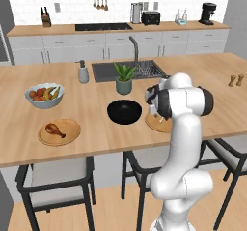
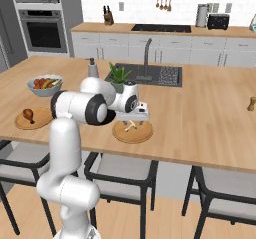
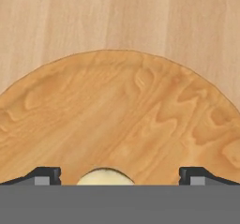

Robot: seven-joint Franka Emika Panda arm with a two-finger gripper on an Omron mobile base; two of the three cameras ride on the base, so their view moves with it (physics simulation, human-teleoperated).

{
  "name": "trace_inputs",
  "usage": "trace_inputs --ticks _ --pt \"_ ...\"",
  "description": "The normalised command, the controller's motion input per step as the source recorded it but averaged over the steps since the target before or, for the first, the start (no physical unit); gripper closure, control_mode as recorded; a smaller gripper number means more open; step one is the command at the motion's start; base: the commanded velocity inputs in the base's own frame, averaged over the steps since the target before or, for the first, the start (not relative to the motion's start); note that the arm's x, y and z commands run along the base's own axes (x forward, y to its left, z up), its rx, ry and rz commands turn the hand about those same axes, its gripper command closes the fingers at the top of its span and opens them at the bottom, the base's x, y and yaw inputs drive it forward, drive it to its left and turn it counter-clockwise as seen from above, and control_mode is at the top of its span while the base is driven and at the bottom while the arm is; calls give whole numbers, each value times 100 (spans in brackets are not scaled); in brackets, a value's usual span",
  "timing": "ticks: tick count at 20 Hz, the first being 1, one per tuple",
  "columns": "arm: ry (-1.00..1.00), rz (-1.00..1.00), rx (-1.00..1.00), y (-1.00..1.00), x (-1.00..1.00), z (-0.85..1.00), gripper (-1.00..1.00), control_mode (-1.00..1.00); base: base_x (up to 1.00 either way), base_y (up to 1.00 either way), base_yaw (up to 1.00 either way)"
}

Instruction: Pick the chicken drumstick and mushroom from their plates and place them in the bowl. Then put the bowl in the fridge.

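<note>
The gripper [image 3: 120,181] is hanging just above the right-hand plate [image 3: 117,120], its two dark fingertips [image 3: 44,175] standing wide apart with the mushroom [image 3: 105,177] sitting between them, a little closer to one tip than the other. The step in hand looks to be the mushroom pick. To do it well, the gripper should probably be nudged sideways so the pale cap is sitting midway between the tips, then lowered until the tips are almost touching the wood before closing gently; the mushroom is tiny and rounded, so an off-centre squeeze could be pushing it out along the plate.

In the right base view the mushroom [image 2: 131,126] is lying near the middle of its plate [image 2: 142,135], directly under the hand. The bowl [image 1: 124,112] is sitting just to the left of that plate, empty as far as can be told. Well apart, at the far left, the chicken drumstick [image 1: 55,129] is resting on the other plate [image 1: 70,136].

The bench [image 1: 96,138] is a long light-wood island carrying a fruit bowl [image 1: 44,95], a potted plant [image 1: 124,78], a soap dispenser [image 1: 83,72] and a sink [image 1: 103,70]. Dark stools [image 1: 53,181] are standing along its near edge, and a wall oven [image 2: 44,30] is showing at the far left.
</note>
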Motion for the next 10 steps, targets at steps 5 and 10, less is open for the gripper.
trace_inputs --ticks 5,10 --pt "0 0 0 -5 -30 0 -100 -100 0 0 0" --pt "0 0 0 -3 -19 0 -100 -100 0 0 0"
